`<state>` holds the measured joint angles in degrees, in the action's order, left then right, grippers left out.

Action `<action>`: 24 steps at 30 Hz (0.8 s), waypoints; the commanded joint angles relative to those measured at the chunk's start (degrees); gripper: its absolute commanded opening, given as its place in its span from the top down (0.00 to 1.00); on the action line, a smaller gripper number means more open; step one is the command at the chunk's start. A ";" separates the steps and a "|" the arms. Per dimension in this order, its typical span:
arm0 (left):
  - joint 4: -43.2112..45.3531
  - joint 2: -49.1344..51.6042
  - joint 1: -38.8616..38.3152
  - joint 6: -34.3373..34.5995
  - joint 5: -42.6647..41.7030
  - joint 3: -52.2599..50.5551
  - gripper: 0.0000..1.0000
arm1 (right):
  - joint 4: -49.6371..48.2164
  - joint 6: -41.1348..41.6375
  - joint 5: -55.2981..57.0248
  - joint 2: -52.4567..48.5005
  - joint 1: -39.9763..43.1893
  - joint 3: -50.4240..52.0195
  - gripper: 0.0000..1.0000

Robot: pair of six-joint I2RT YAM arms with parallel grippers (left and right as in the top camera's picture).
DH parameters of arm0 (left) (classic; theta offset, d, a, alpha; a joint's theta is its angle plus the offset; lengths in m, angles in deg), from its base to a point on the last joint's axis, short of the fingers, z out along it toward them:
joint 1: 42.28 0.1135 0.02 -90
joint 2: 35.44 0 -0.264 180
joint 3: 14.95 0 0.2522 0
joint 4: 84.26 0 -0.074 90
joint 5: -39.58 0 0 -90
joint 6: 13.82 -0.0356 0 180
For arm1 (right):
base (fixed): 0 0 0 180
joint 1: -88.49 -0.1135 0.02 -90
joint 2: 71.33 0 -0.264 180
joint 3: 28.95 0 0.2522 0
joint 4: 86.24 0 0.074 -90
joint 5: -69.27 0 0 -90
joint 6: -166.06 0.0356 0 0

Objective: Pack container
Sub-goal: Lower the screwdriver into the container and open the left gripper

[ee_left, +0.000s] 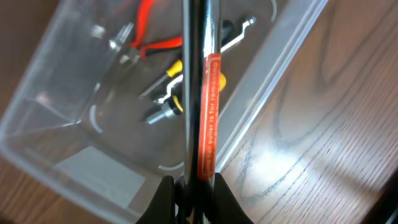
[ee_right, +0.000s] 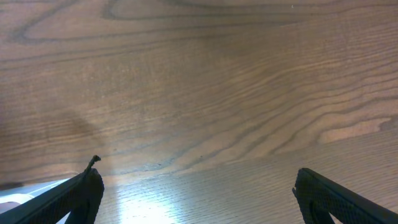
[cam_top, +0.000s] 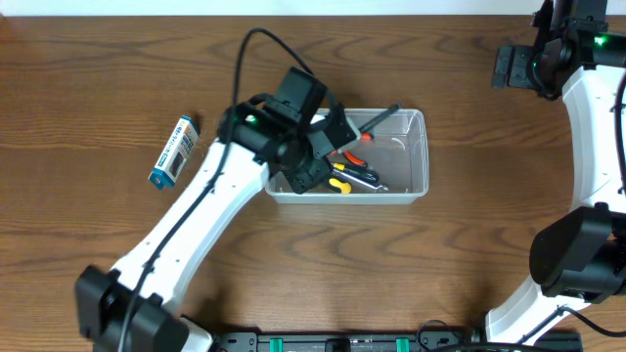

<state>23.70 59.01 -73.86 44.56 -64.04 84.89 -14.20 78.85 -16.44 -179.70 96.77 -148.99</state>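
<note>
Brown wood-grain table [cam_top: 469,244], 2 arms. 1 clear container [cam_top: 401,195] at ctr, holding 1 orange-handled pliers [ee_left: 146,37] + yellow-handled tools [ee_left: 176,68]. 1 blue-white box [cam_top: 174,152] at its 9 o'clock. L gripper [ee_left: 189,196] clenched on 1 metal rod [ee_left: 198,74] above container. R gripper [ee_right: 199,196] spread wide at 1 o'clock, over wood.

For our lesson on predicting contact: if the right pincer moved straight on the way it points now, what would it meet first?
Most likely the wooden table. The right pincer, open, faces only wood grain in its wrist view; depth is unclear.
</note>
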 commanded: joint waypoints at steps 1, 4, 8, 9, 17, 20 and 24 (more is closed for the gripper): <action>-0.15 3.87 -0.13 -3.67 -0.70 0.59 0.94 | -0.02 0.37 -0.24 -0.17 -0.09 -0.09 0.01; -0.04 7.45 -0.13 -4.90 -0.70 0.59 0.94 | -0.02 0.37 -0.24 -0.17 -0.09 -0.09 0.01; 0.09 12.17 -0.13 -5.97 -0.28 0.59 0.94 | -0.02 0.37 -0.24 -0.17 -0.09 -0.09 0.01; 0.09 13.29 -0.13 -6.25 -0.26 0.59 0.94 | -0.02 0.37 -0.24 -0.17 -0.09 -0.09 0.01; 0.07 19.61 -0.13 -6.32 1.03 0.59 0.93 | -0.02 0.37 -0.24 -0.17 -0.09 -0.09 0.01; 0.07 20.79 -0.13 -6.34 1.25 0.59 0.92 | -0.02 0.37 -0.24 -0.17 -0.09 -0.09 0.01; 0.13 21.29 -0.13 -6.32 1.25 0.59 0.89 | -0.02 0.37 -0.24 -0.17 -0.09 -0.09 0.01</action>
<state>24.05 79.82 -73.94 38.66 -63.28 84.89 -14.20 78.85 -16.46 -179.70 96.79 -148.99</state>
